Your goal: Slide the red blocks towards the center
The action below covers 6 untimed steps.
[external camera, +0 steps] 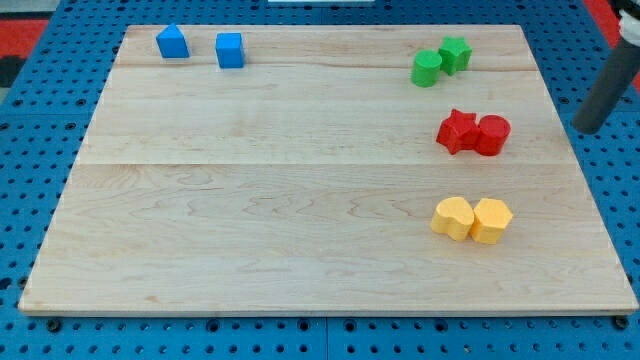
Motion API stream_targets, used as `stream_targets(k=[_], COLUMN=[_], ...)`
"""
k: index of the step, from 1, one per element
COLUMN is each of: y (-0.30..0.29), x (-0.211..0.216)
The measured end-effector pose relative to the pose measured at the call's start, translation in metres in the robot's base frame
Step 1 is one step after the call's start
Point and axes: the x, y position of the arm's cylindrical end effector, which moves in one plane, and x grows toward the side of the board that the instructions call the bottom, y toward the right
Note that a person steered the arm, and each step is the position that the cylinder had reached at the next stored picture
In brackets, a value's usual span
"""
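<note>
Two red blocks sit side by side at the view's right: a red star (457, 130) and a red cylinder (492, 134), touching each other. My rod comes in from the view's right edge, and my tip (586, 128) is to the right of the red cylinder, well apart from it, near the board's right edge.
A green cylinder (426, 69) and a green star (455, 53) touch at the view's top right. A yellow heart (452, 217) and a yellow hexagon (491, 220) touch below the red blocks. Two blue blocks (172, 42) (230, 50) sit at the top left. The wooden board (250, 230) lies on a blue pegboard.
</note>
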Motion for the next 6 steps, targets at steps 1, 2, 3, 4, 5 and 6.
stream_targets(k=[1, 2, 3, 4, 5, 6], y=[-0.051, -0.09, -0.145, -0.158, -0.155, -0.152], x=[0.0, 0.0, 0.0, 0.0, 0.0, 0.0])
